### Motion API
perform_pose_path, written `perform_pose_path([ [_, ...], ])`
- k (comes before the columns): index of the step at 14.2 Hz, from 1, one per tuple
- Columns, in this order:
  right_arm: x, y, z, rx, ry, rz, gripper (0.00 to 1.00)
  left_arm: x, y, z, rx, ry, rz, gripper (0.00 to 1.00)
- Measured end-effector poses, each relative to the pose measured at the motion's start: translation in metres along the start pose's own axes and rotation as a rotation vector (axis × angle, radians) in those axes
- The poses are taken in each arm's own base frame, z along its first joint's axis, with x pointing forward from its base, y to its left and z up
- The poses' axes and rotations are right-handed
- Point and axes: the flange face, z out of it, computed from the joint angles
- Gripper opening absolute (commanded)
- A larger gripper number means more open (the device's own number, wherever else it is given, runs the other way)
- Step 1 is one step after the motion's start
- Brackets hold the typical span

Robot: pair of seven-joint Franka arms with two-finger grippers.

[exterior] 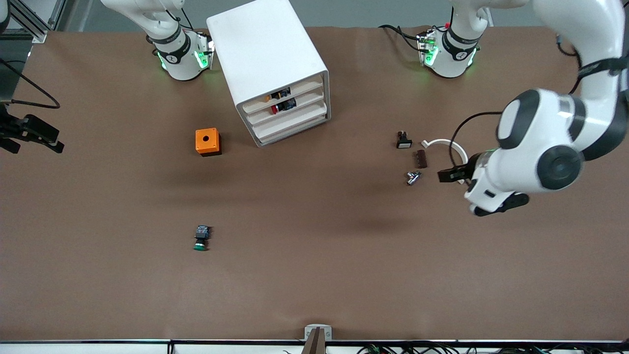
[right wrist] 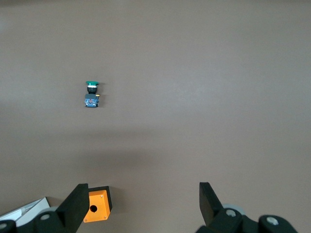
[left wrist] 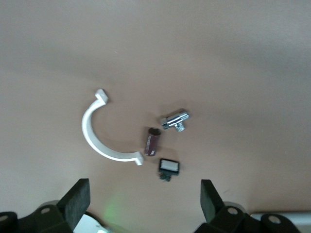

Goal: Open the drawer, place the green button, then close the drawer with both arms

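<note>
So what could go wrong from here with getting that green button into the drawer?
1. The drawer sits shut among three close fronts, so the fingers could hook the wrong one.
2. The button lies on its side, so it might roll when gripped.
3. The left gripper hangs open over a white clip and a metal fitting and could knock them.

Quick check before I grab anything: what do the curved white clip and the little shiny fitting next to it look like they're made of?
The curved white clip looks like matte plastic: even white, no glints. The shiny fitting looks like chromed or polished metal, with bright mirror-like highlights, though plated plastic can't be ruled out.
</note>
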Motion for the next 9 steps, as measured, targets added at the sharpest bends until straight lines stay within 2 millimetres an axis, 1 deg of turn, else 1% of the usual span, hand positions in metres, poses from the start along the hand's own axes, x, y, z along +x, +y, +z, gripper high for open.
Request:
perform_pose_path([
  [2, 0.015, -0.009, 0.030, 0.003, -0.031, -0.016, 1.00, 0.008, 0.027, 0.031, 0.028, -0.037, -0.059, 1.00],
  [3, 0.024, -0.018, 0.049, 0.003, -0.038, -0.031, 1.00, 0.007, 0.041, 0.046, 0.046, -0.051, -0.096, 1.00],
  [5, 0.043, -0.042, 0.090, 0.003, -0.056, -0.057, 1.00, 0.001, 0.067, 0.073, 0.085, -0.073, -0.184, 1.00],
  [6, 0.051, -0.053, 0.112, 0.005, -0.069, -0.053, 1.00, -0.001, 0.077, 0.085, 0.103, -0.081, -0.234, 1.00],
  [8, 0.063, -0.076, 0.157, 0.014, -0.095, -0.005, 1.00, -0.009, 0.097, 0.107, 0.137, -0.093, -0.339, 1.00],
  [9, 0.068, -0.090, 0.179, 0.019, -0.101, 0.037, 1.00, -0.015, 0.110, 0.118, 0.147, -0.094, -0.399, 1.00],
])
